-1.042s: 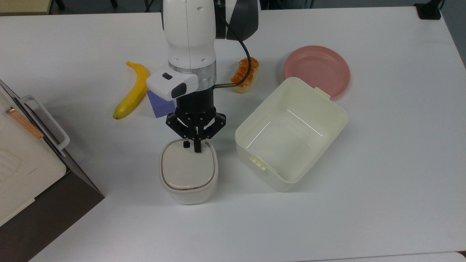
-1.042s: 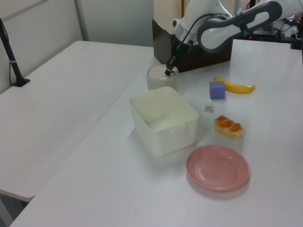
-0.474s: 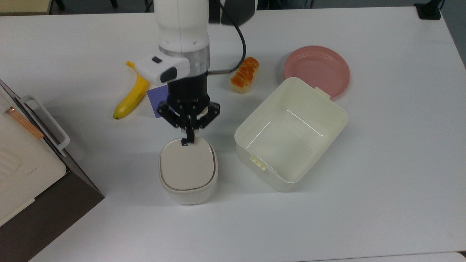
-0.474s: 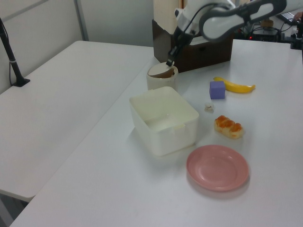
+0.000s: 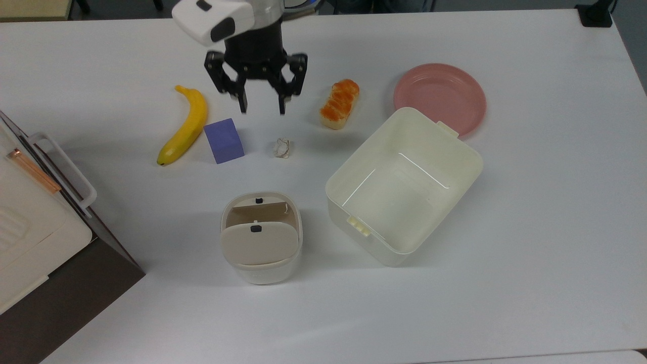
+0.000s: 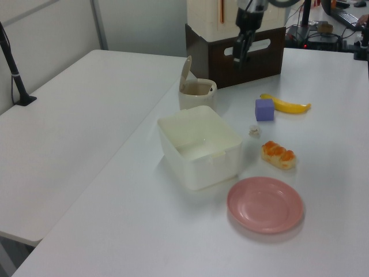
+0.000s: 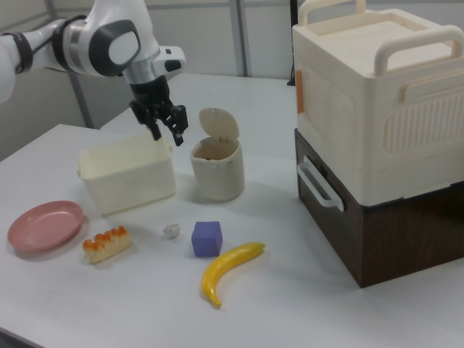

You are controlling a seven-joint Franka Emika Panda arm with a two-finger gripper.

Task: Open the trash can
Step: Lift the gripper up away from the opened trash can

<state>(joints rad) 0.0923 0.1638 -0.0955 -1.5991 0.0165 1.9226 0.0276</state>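
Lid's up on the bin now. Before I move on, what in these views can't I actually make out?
- Bottom of the small cream-white rounded-square plastic trash can: in the top view its raised beige flip lid covers part of the opening, and the rest lies in shadow.
- Small crumpled white scrap: too small to identify.
- Robot arm above the black two-finger gripper: cut off by the top view's upper edge.

smooth matt plastic trash can (image 5: 261,237), glossy tub (image 5: 404,187).
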